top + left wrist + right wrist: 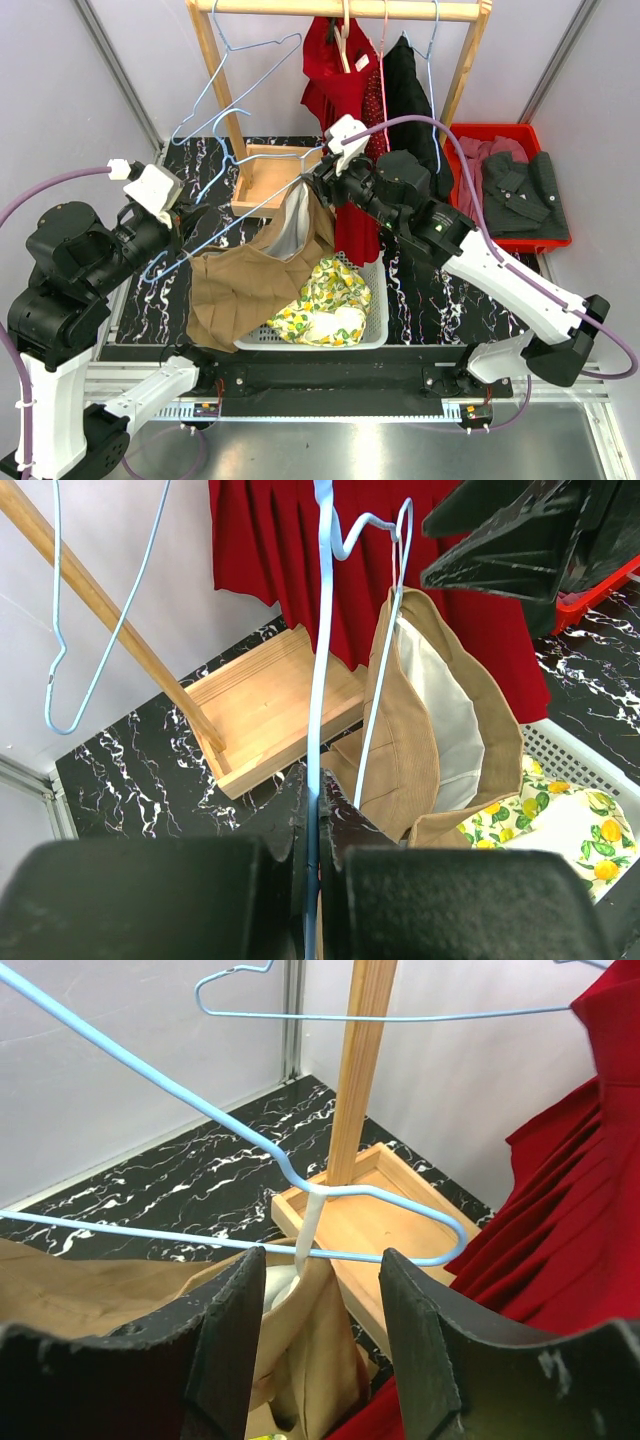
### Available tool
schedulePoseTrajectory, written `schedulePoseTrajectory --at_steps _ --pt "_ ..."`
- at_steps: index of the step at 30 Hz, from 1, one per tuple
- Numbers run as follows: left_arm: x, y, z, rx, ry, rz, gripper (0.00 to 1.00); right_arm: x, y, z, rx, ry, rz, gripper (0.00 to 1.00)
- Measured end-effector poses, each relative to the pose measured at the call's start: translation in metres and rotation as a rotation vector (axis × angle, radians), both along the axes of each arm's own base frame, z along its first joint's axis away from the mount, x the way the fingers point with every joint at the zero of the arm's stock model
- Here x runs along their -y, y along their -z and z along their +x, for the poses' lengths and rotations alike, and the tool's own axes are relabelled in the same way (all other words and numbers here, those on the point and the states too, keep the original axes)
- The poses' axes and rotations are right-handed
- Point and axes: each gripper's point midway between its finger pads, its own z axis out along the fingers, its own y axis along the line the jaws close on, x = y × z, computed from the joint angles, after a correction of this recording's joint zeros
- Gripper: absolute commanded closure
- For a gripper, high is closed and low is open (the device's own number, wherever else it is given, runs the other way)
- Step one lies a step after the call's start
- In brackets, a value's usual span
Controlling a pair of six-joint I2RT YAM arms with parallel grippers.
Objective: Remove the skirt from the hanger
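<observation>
A tan corduroy skirt with a white lining hangs by a white loop from the end of a light blue wire hanger. My left gripper is shut on the hanger's wire and holds it tilted over the table. My right gripper is open, its fingers on either side of the skirt's waistband just below the hanger's end. The skirt's lower part drapes over the white basket and the table.
A wooden rack at the back carries a red dress, a black garment and empty blue hangers. Its wooden foot is behind the skirt. The basket holds a lemon-print cloth. A red bin of dark clothes is at right.
</observation>
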Motion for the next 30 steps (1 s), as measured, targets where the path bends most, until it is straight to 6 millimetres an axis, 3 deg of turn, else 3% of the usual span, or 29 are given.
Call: schedulePoseTrajectory --at_steps 7,14,23,24,28,30 --pt "0.0 0.0 0.0 0.0 0.0 0.0 1.0 -0.007 0.008 0.001 -0.021 -0.02 -0.003 0.51" --pt "-0.001 -0.001 -0.001 0.004 0.0 -0.001 1.0 -0.011 0.013 0.002 -0.03 -0.025 -0.011 0.77" --pt "-0.002 -0.002 -0.004 0.012 0.0 -0.005 1.0 -0.011 0.013 0.003 -0.025 -0.023 -0.015 0.85" --pt "-0.002 -0.002 -0.004 0.012 0.0 -0.005 1.0 -0.011 0.013 0.002 -0.026 -0.024 -0.015 0.85" --pt "-0.002 -0.002 -0.004 0.012 0.0 -0.005 1.0 -0.011 0.013 0.002 -0.027 -0.024 -0.012 0.55" --pt "-0.002 -0.002 -0.004 0.011 0.0 -0.004 1.0 -0.011 0.012 0.002 -0.026 -0.026 -0.013 0.5"
